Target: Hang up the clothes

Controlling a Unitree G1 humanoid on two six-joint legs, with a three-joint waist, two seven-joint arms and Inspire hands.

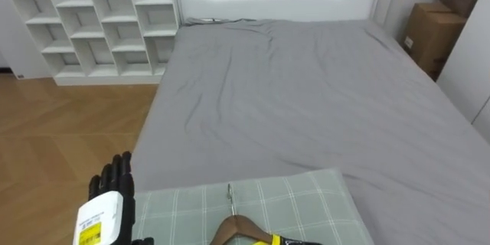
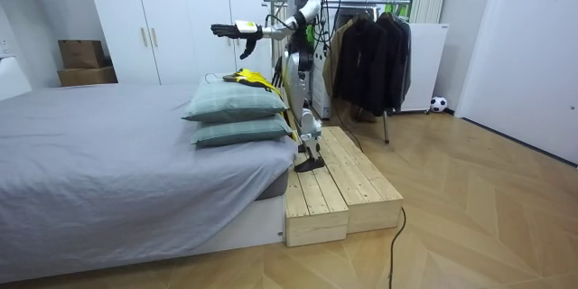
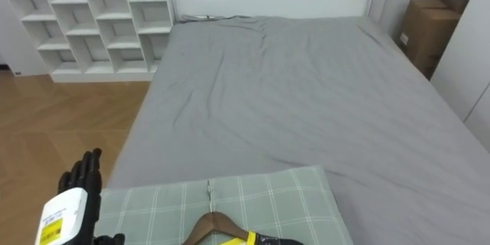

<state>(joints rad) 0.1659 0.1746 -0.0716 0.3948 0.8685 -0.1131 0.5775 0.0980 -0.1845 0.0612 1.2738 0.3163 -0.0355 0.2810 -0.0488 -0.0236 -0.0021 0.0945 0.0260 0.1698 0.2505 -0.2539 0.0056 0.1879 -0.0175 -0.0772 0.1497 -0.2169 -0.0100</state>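
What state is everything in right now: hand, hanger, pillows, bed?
pillows: two, stacked.
left hand: open, raised over them.
hanger: lying flat on the top pillow.
yellow garment: lying by the hanger, not hung.
bed sheet: spread, lightly wrinkled.
dark jackets: hanging up.

The lower edge cuts off the wooden hanger (image 1: 233, 228), yellow garment (image 1: 280, 240) and left robot hand (image 1: 113, 193).

Left and right eye views: the head camera, at the end of the bed (image 1: 306, 99) opposite the headboard (image 1: 276, 0), looks down along it, with the pillow (image 1: 298, 195) close below. Room view: a camera standing well off beside the bed, facing across it to the robot. All three views share the bed, pillow and left hand (image 1: 115, 184).
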